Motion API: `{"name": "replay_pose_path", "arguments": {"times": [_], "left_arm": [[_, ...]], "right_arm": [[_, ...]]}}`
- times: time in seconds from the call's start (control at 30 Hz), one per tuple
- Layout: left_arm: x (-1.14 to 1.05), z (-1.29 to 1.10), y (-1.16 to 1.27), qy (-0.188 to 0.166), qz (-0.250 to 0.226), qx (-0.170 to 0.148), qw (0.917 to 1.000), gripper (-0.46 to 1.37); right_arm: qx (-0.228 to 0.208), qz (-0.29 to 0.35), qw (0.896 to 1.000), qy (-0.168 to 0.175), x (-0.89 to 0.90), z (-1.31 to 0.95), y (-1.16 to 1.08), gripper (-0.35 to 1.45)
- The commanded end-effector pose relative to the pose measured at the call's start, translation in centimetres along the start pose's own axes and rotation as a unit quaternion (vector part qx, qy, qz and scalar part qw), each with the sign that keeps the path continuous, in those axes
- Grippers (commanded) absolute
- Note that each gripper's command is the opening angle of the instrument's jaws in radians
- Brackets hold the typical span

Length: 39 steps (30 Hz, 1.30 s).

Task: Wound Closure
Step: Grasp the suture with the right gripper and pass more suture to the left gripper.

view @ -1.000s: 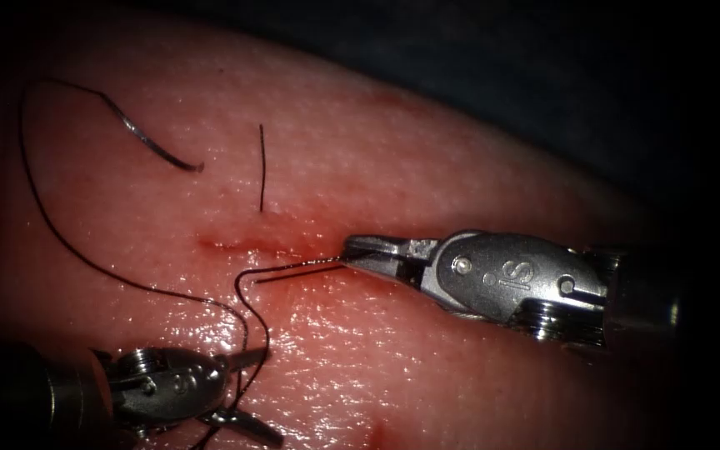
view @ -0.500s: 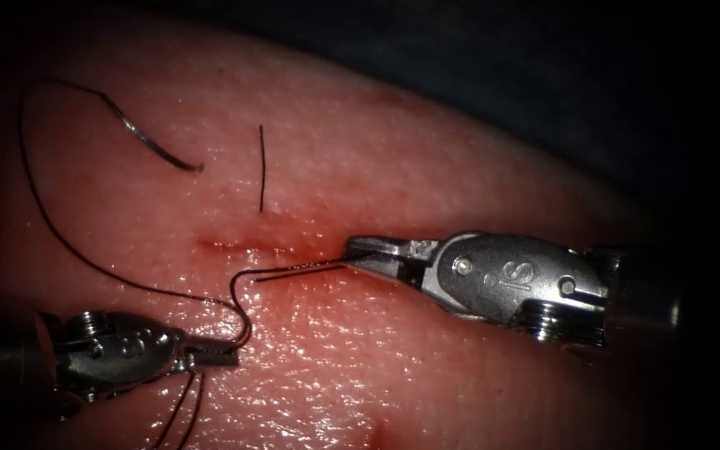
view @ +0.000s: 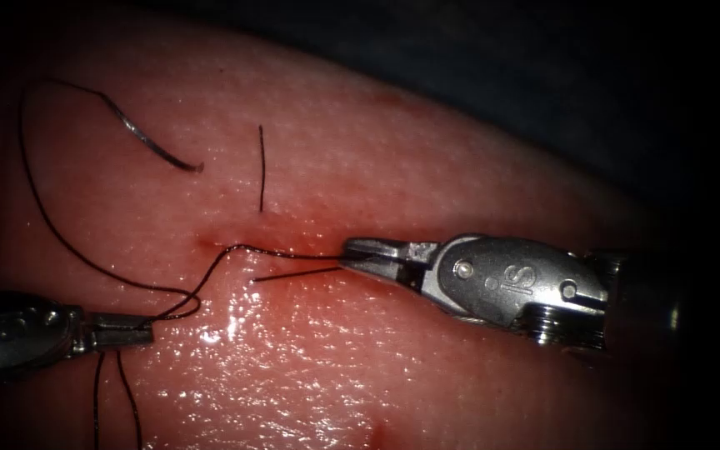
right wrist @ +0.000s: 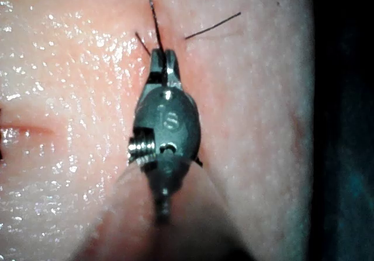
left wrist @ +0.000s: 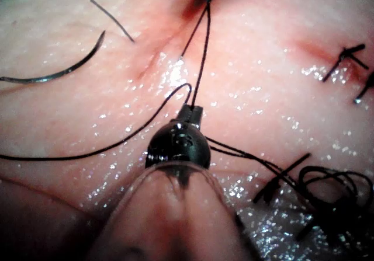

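Jaws of our left tool (view: 122, 332), clamped on the thread (view: 210, 271), have drawn left, pulling it away from the cut (view: 247, 246), still slack between the tools. Our right tool (view: 356, 250) grips the thread there. Our needle (view: 156, 146) lies free on the tissue (view: 427, 150), upper left.

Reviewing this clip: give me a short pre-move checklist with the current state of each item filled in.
1. Left tool grips the thread: ok, jaws shut on it.
2. Right tool grips the thread by the cut: ok.
3. Needle free of both tools, lying on the tissue left of the cut: ok.
4. Needle out of the tissue: ok.
5. Thread between the tools free of tangles: cannot tell.
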State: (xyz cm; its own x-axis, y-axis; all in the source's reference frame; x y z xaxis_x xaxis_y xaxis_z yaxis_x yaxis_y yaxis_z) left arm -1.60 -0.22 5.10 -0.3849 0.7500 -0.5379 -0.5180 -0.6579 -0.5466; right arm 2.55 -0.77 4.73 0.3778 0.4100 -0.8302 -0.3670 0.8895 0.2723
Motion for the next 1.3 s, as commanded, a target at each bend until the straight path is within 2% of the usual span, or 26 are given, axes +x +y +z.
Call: {"name": "replay_pose_path", "arguments": {"times": [0.03,0.07,0.1,0.17,0.27,0.37,0.5,0.53,0.7,0.8,1.03,1.3], "left_arm": [[0.01,-0.03,0.00,0.006,0.000,-0.002,1.0000,-0.35],[0.06,-0.09,-0.01,0.012,0.000,0.000,0.9999,-0.35],[0.09,-0.12,-0.01,0.015,0.001,0.004,0.9999,-0.35],[0.17,-0.19,0.00,0.029,-0.004,-0.004,0.9995,-0.35],[0.21,-0.20,0.01,0.033,-0.005,-0.006,0.9994,-0.35],[0.22,-0.18,0.02,0.032,-0.001,-0.001,0.9995,-0.35],[0.22,-0.10,0.08,0.034,0.004,0.001,0.9994,-0.35],[0.23,-0.07,0.11,0.037,0.003,-0.003,0.9993,-0.35],[0.25,-0.03,0.15,0.038,0.008,-0.002,0.9993,-0.35],[0.27,-0.03,0.18,0.038,0.012,-0.002,0.9992,-0.35],[0.30,-0.04,0.24,0.037,0.020,-0.003,0.9991,-0.35],[0.35,0.00,0.31,0.038,0.026,-0.004,0.9989,-0.35]], "right_arm": [[0.001,0.000,1.000,-0.001,0.00,0.00,0.00,0.87],[0.001,0.000,1.000,-0.001,0.00,0.01,0.00,1.08],[0.001,0.000,1.000,-0.001,0.00,0.01,0.00,1.17],[0.000,0.001,1.000,0.000,0.01,0.01,-0.01,1.33],[0.002,0.002,1.000,-0.008,0.04,0.02,-0.03,1.43],[0.014,0.004,1.000,-0.023,0.09,0.01,-0.07,1.44],[0.038,0.009,0.998,-0.043,0.25,0.00,-0.19,1.43],[0.045,0.010,0.998,-0.046,0.34,-0.01,-0.24,1.40],[0.048,0.000,0.997,-0.054,0.63,-0.06,-0.31,1.25],[0.031,-0.024,0.997,-0.069,0.77,-0.08,-0.30,1.21],[0.040,-0.061,0.991,-0.113,0.85,-0.04,-0.33,1.15],[0.045,-0.089,0.988,-0.120,0.98,-0.04,-0.38,1.04]]}}
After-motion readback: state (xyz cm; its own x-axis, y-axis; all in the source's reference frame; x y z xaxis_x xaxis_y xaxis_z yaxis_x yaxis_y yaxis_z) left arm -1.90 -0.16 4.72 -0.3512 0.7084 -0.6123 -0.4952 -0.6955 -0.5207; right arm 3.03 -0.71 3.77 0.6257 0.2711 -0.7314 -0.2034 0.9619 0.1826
